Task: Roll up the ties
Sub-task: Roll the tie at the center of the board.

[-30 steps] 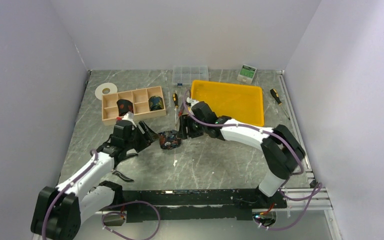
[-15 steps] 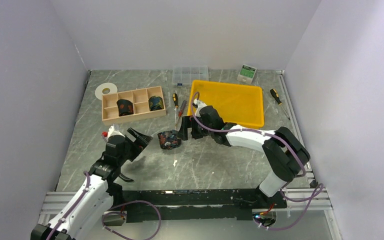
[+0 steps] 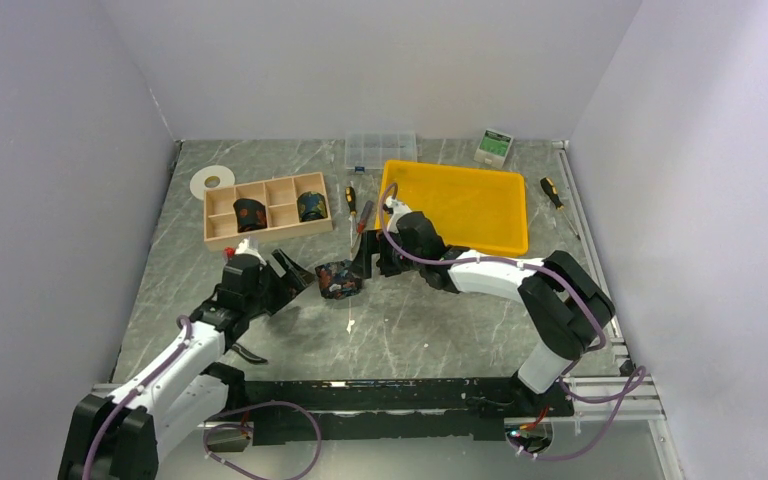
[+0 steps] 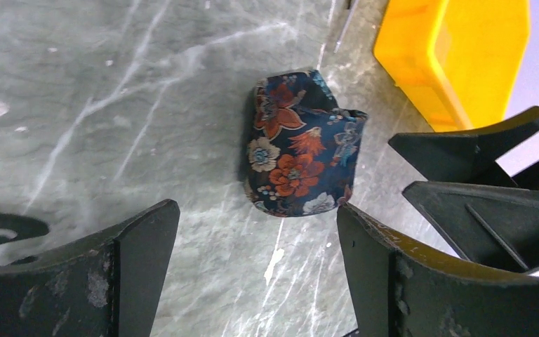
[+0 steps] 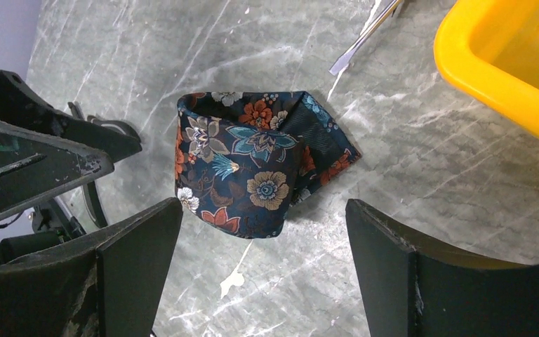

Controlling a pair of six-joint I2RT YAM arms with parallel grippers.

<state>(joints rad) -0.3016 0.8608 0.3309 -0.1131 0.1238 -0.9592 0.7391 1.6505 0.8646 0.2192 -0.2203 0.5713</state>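
Note:
A rolled tie (image 3: 339, 279), dark navy with red and teal flowers, lies loose on the marble table between both arms. It shows as a coil in the left wrist view (image 4: 300, 162) and the right wrist view (image 5: 253, 165). My left gripper (image 3: 291, 270) stands open just left of it, nothing between its fingers. My right gripper (image 3: 364, 262) is open just right of the coil, also holding nothing. Two more rolled ties (image 3: 250, 214) (image 3: 310, 206) sit in compartments of the wooden box (image 3: 222, 199).
A yellow tray (image 3: 460, 200) lies behind the right arm. Screwdrivers (image 3: 351, 199) lie beside it, another (image 3: 551, 191) at the right. A clear organiser (image 3: 381, 149), a tape roll (image 3: 211, 181) and a small box (image 3: 495, 147) are at the back. Pliers (image 3: 246, 353) lie by the left arm.
Both grippers have opened on either side of the coiled tie, which now lies free on the table. The left arm pulled away, then came back a little.

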